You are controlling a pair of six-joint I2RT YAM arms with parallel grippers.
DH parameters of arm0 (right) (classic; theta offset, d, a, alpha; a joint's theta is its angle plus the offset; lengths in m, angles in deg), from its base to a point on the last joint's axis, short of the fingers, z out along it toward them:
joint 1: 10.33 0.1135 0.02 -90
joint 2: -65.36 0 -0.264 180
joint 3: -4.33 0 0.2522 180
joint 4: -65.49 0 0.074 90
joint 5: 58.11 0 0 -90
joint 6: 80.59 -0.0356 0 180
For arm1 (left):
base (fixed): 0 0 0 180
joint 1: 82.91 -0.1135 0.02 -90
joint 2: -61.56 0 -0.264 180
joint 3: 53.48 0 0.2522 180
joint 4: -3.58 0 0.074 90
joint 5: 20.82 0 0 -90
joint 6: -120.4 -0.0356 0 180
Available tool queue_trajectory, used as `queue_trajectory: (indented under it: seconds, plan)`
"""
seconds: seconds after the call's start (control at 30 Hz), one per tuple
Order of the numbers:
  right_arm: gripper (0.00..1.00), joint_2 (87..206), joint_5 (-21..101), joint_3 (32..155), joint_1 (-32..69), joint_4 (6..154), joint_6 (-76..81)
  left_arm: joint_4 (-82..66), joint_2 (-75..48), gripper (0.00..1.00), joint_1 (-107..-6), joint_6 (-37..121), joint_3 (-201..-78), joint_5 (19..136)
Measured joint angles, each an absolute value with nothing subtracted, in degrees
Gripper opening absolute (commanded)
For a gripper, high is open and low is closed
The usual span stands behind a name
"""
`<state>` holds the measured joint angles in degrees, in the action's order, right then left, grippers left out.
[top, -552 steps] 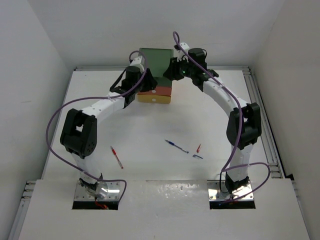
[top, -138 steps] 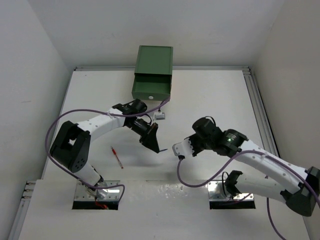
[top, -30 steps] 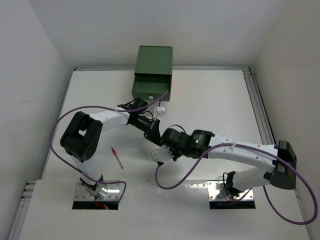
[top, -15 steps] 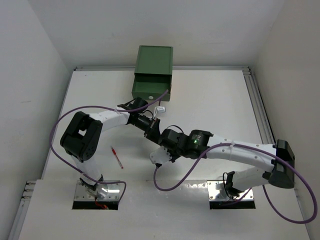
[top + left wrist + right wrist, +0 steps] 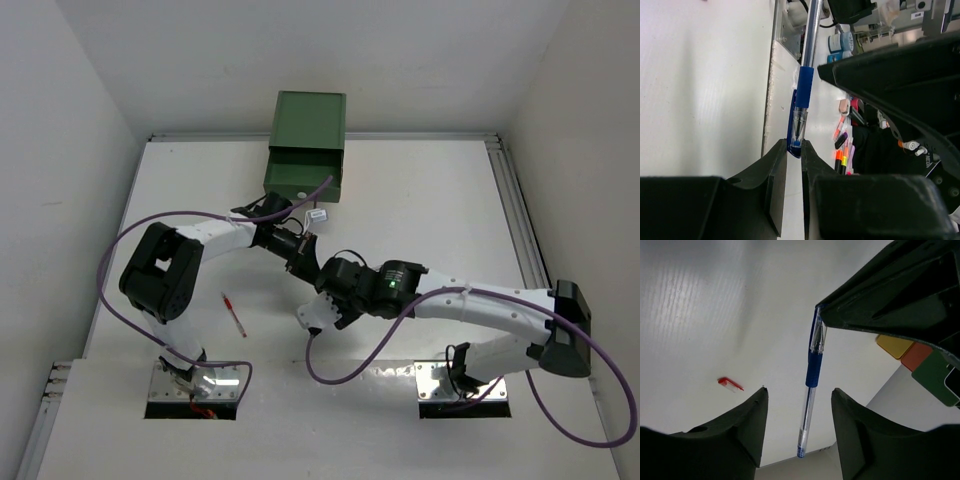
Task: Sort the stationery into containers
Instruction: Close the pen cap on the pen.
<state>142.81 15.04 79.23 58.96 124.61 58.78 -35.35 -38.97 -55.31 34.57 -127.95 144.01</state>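
Blue pen (image 5: 804,90) handed over: my left gripper (image 5: 794,150) pinches its tip, while my right gripper (image 5: 798,390) has just opened, apparently clear of it.

One blue pen (image 5: 809,385), one red pen (image 5: 233,315), one cabinet (image 5: 310,120)

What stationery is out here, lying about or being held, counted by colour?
Blue: 1, the blue pen in the left gripper.
Red: 2, the red pen on the table and a small red cap-like piece.
Total: 3.
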Motion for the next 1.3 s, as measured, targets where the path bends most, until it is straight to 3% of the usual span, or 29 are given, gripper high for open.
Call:
queue_trajectory:
  seconds: [0.27,0.4,0.43,0.53,0.57,0.67,0.7,0.8,1.1,1.3]
  plan:
    - [0.48,141.6,16.4,78.9,53.5,124.7,58.9,-37.3,-39.0,0.0,-55.3,32.9,-128.0,146.2]
    - [0.25,141.6,17.8,78.3,52.0,124.8,59.3,-38.9,-39.0,0.0,-55.3,31.1,-128.0,147.3]
    - [0.14,141.6,18.4,78.1,51.9,124.8,59.3,-39.2,-39.0,0.0,-55.3,30.8,-128.0,147.5]
    - [0.0,141.6,18.9,77.8,51.8,124.5,59.6,-40.0,-39.0,0.0,-55.3,30.2,-128.0,147.8]
    - [0.0,141.5,19.2,77.8,51.6,124.3,59.7,-40.3,-39.0,0.03,-55.3,30.1,-128.0,147.8]
    - [0.0,141.5,20.2,77.8,51.2,124.3,59.8,-40.6,-39.0,0.28,-55.3,29.8,-128.0,147.8]
    - [0.0,141.5,20.4,77.8,51.2,124.3,59.8,-40.7,-39.0,0.41,-55.3,29.6,-128.0,147.8]
    - [0.0,141.5,21.7,77.9,51.0,125.1,59.8,-40.7,-38.9,0.52,-55.3,29.1,-128.0,148.2]
    - [0.0,141.5,23.0,77.9,51.0,126.3,60.0,-41.2,-38.9,0.56,-55.4,28.1,-128.1,148.7]
    - [0.0,141.6,23.0,78.7,51.0,126.8,60.0,-41.4,-38.9,0.51,-55.4,27.8,-128.1,146.0]
